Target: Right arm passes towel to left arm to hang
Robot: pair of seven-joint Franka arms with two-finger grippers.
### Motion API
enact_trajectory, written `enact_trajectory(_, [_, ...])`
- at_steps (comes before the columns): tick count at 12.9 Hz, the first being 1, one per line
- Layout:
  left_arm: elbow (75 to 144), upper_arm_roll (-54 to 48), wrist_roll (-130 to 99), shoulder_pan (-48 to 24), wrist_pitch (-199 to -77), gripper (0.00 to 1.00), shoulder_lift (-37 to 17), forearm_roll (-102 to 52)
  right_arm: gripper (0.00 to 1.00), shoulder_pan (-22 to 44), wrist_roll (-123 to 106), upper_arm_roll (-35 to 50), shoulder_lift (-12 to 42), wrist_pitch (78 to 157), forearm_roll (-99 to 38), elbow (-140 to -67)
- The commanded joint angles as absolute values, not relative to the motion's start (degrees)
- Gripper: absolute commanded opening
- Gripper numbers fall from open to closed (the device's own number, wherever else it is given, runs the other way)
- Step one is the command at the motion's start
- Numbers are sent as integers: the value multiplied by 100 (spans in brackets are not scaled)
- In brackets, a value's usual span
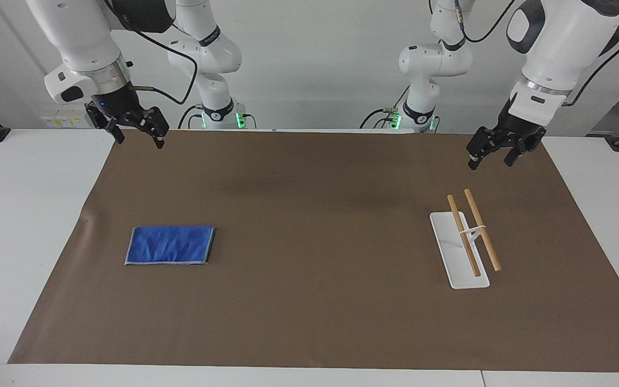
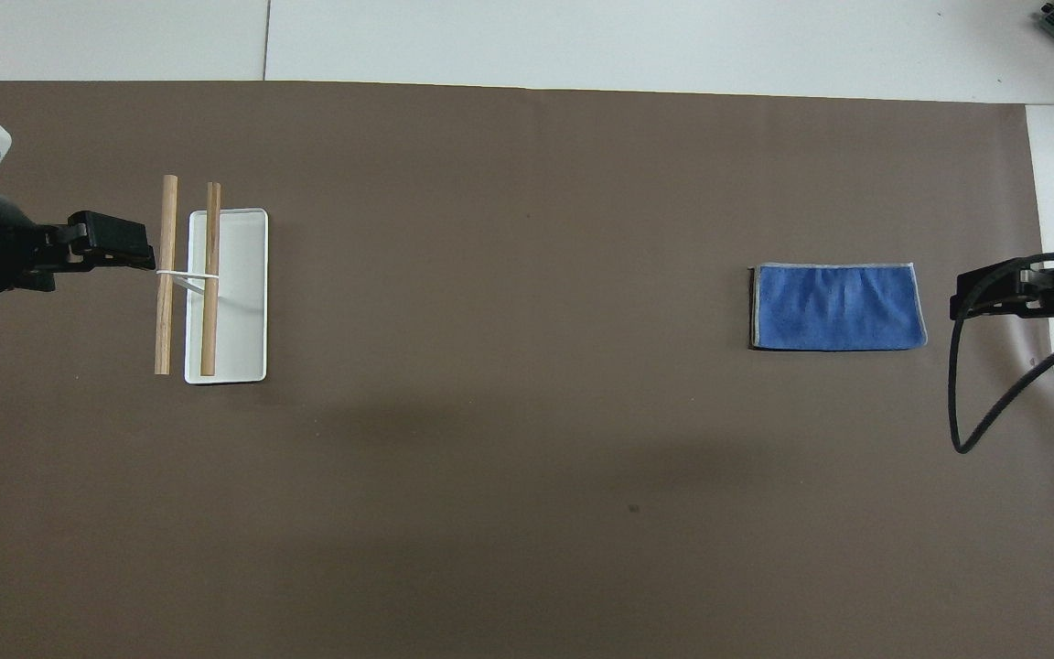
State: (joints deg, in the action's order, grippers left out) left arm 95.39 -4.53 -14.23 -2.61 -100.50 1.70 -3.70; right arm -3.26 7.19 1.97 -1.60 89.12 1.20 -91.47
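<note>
Towel (image 1: pixel 170 245): folded, flat, untouched.
Bright blue rectangle, thin grey edging, faintly wrinkled; lies on the brown mat (image 1: pixel 309 279) toward the right arm's end of the surface.

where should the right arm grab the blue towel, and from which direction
Probably from straight above, pinching the towel at its short edge toward the right arm's end of the table. It lies folded flat on the brown mat, so there is no raised side to grip. The right gripper has open jaws.
</note>
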Motion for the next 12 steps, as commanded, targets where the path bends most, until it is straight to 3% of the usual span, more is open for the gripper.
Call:
enact_trajectory(1, [9738,-448,-1468,-229,-10117,100,351,-448,100,-378,589,193,-202,8903,0,-9211])
enact_trajectory(9, [9738,-431,-1424,-229,-9923,100,378,-378,100,-387,563,176,-202,8938,0,-9211])
enact_trajectory(12, [9738,-431,-1380,-229,-9800,100,378,-160,100,-491,536,167,-255,9289,0,-9508])
